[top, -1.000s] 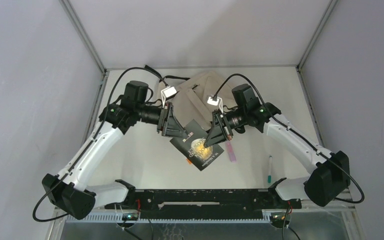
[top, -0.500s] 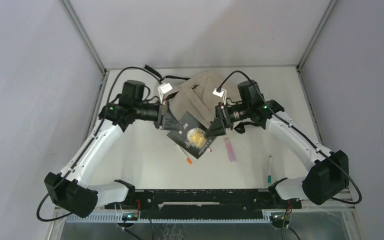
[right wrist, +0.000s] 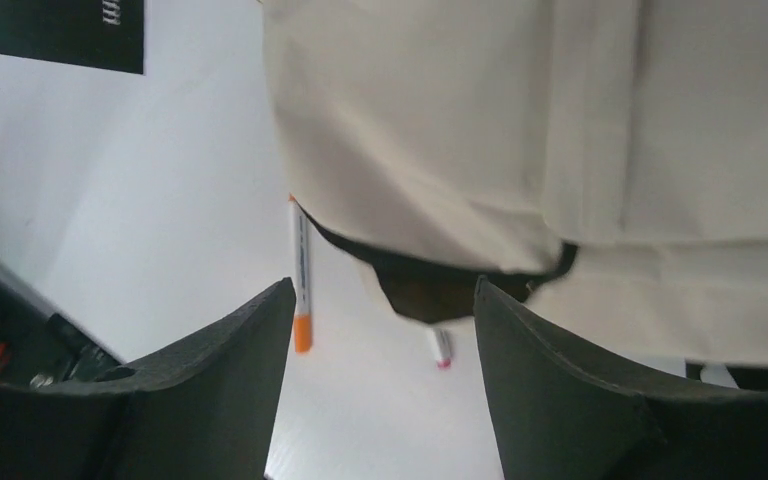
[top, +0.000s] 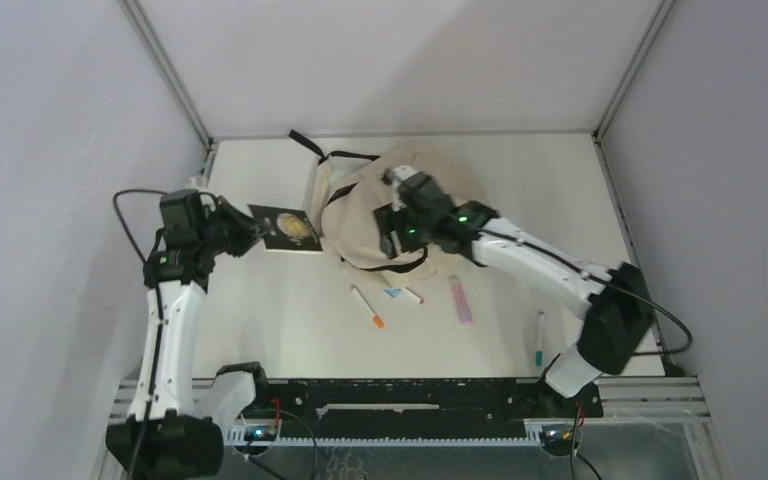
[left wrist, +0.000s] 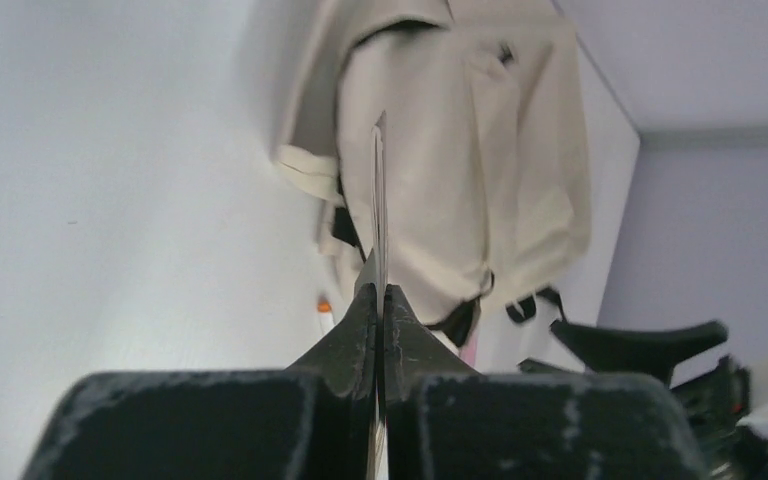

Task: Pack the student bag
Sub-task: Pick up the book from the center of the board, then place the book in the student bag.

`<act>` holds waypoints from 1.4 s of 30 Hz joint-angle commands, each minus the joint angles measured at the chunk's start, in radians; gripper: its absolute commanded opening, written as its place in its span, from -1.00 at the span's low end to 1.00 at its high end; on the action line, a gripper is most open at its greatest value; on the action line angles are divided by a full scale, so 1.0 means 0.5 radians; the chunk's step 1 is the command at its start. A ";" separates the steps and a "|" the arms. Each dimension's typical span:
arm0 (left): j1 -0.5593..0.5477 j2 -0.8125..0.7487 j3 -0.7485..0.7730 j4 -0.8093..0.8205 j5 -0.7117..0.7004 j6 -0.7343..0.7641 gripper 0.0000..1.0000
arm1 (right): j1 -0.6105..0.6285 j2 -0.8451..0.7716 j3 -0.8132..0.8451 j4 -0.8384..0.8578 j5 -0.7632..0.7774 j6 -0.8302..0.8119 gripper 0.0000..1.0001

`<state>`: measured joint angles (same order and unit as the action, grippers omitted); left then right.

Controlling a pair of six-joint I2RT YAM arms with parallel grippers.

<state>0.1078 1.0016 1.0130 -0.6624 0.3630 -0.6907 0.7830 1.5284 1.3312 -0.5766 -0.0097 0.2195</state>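
Pinching the notebook (top: 288, 229) edge-on with my left gripper (left wrist: 380, 295), I hang my right gripper (right wrist: 382, 300) wide open, empty, over the student bag (top: 415, 185) at 12 o'clock: limp, light fabric, best gripped at its black-trimmed mouth.

Brightly and evenly lit from overhead, with only faint, soft shadows on the white bench (top: 280, 300). Sharp across the top view, except for the blurred, moving arms. Blurred at close range in both wrist views, around the dark left claw (left wrist: 381, 298) and right claw (right wrist: 382, 300); washed nearly to white farther off.
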 commanded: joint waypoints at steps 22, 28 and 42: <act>0.289 -0.228 -0.229 -0.111 -0.383 -0.253 -1.00 | 0.500 1.290 1.035 0.149 0.998 -0.469 -0.03; 0.289 -0.218 -0.253 -0.061 -0.339 -0.260 -1.00 | 0.458 1.361 1.113 0.096 0.915 -0.486 -0.01; 0.250 -0.121 -0.391 0.330 0.103 -0.306 -1.00 | 0.052 0.757 0.987 0.166 0.051 0.027 -1.00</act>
<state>0.2432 0.9356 0.8505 -0.6376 0.3008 -0.8131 0.9024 2.0995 1.8332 -0.5720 0.1967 0.1005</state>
